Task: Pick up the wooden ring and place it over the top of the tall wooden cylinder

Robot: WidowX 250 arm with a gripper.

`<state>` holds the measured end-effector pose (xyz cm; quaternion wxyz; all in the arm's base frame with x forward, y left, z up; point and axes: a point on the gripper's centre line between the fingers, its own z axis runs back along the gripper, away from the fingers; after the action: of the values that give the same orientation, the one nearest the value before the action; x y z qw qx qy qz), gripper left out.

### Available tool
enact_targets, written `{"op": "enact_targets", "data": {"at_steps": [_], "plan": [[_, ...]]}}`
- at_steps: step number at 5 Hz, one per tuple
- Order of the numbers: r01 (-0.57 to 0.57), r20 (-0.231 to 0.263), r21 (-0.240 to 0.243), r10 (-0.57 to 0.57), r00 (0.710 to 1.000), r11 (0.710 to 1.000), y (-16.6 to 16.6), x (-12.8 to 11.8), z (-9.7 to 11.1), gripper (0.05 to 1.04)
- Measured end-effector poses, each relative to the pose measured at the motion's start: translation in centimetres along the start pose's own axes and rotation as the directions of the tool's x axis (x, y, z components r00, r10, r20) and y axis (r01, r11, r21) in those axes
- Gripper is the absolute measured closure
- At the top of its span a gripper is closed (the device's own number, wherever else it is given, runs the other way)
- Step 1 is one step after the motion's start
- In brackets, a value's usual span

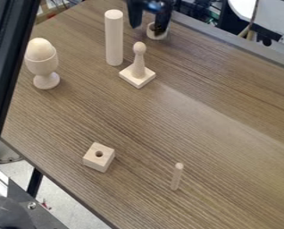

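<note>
The camera looks from above the table [228, 116], down at a slant and across its top toward the far edge at the upper right. It sits back at a middling range, taking in the small peg [177, 177] low in the view, the tall cylinder [114, 40] near the top and some floor [73, 203] at lower left. A dark bar [10, 58] crosses the left side.
</note>
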<state>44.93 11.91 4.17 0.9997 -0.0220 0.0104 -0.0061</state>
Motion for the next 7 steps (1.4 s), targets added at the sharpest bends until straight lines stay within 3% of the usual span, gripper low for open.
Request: {"op": "enact_targets", "data": {"at_steps": [2, 5, 6, 7], "plan": [[-0.011, 0.044, 0.046, 0.009, 0.999, 0.999, 0.7, 0.6, -0.8, 0.085], [-0.003, 0.093, 0.065, -0.003, 0.996, 0.998, 0.3, 1.8, 1.1, 0.085], [0.004, 0.070, 0.066, -0.009, 0.998, 0.998, 0.1, 2.1, -0.1, 0.085], [-0.007, 0.079, 0.059, 0.003, 0.997, 0.998, -0.1, 2.5, -0.1, 0.085]]}}
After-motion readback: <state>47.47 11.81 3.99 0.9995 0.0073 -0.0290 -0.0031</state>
